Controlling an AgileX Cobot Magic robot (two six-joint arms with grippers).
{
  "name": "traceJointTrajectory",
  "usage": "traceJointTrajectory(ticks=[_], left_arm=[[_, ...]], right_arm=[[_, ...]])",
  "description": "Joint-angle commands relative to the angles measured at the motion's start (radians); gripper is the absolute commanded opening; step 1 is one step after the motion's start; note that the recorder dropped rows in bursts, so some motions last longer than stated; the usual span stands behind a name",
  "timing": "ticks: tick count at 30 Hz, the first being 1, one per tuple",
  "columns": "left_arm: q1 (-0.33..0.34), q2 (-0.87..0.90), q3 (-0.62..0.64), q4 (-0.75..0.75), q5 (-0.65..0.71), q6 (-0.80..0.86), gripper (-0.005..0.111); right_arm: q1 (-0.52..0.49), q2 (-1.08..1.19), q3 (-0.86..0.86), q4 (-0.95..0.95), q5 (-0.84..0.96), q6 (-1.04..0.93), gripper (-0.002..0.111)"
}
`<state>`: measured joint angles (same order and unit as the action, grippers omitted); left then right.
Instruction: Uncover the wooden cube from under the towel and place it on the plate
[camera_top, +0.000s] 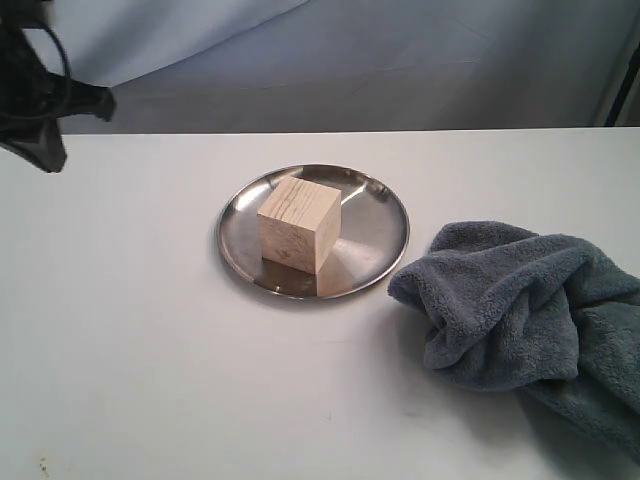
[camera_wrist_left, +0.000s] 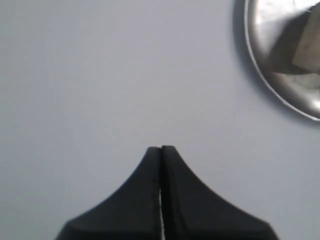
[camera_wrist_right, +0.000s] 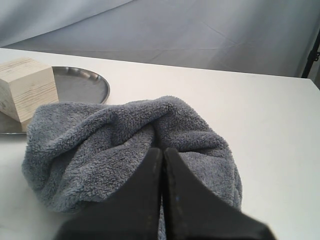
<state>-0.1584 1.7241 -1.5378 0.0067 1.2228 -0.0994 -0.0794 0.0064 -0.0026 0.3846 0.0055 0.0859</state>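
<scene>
The pale wooden cube (camera_top: 298, 224) stands uncovered on the round steel plate (camera_top: 375, 245) in the middle of the white table. Just right of the plate the blue-grey towel (camera_top: 520, 300) lies crumpled in a heap. My left gripper (camera_wrist_left: 161, 148) is shut and empty over bare table, with the plate's rim (camera_wrist_left: 280, 85) off to one side; its arm (camera_top: 40, 110) shows dark at the far left. My right gripper (camera_wrist_right: 163, 150) is shut, with nothing seen between its fingers, well short of the towel (camera_wrist_right: 100, 140). Beyond the towel are the cube (camera_wrist_right: 27, 87) and plate (camera_wrist_right: 82, 85).
The white table (camera_top: 130, 330) runs wide to the left and front of the plate. A grey cloth backdrop (camera_top: 400, 60) hangs behind the table's far edge. The towel runs off the right edge of the exterior view.
</scene>
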Motion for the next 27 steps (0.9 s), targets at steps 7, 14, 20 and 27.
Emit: traceJointTrajectory(ticks=[7,14,20,27], left_arm=[[0.156,-0.244,0.190,0.003,-0.002,0.028,0.000],[0.205,-0.394,0.325,0.025,-0.002,0.039,0.000],[0.205,-0.524,0.452,0.041,-0.036,0.082,0.000],[0.205,-0.752,0.621,0.027,-0.228,0.112,0.000]], right_arm=[[0.000,-0.006,0.003,0.005,0.012,0.004,0.003],[0.000,-0.006,0.003,0.005,0.012,0.004,0.003],[0.000,-0.006,0.003,0.005,0.012,0.004,0.003],[0.000,-0.006,0.003,0.005,0.012,0.004,0.003]])
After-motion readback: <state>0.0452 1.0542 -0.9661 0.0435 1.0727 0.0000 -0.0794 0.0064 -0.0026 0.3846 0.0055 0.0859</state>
